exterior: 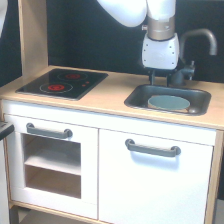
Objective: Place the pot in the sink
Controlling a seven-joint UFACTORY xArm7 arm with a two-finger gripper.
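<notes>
The pot (168, 103) rests inside the sink (134, 98), toward the basin's right half; I see its blue-grey round top with a thin tan rim. The sink is a dark grey rectangular basin set into the wooden counter at the exterior view's right. My gripper (161, 79) hangs from the white arm just above the sink's back edge, behind and slightly left of the pot. Its two dark fingers stand apart with nothing between them, clear of the pot. The right finger blends with the faucet base behind it.
A dark curved faucet (200, 38) rises behind the sink's right side, close to my gripper. The black two-burner stovetop (62, 83) with red rings lies at the counter's left. A wooden upright post (32, 35) stands at the back left.
</notes>
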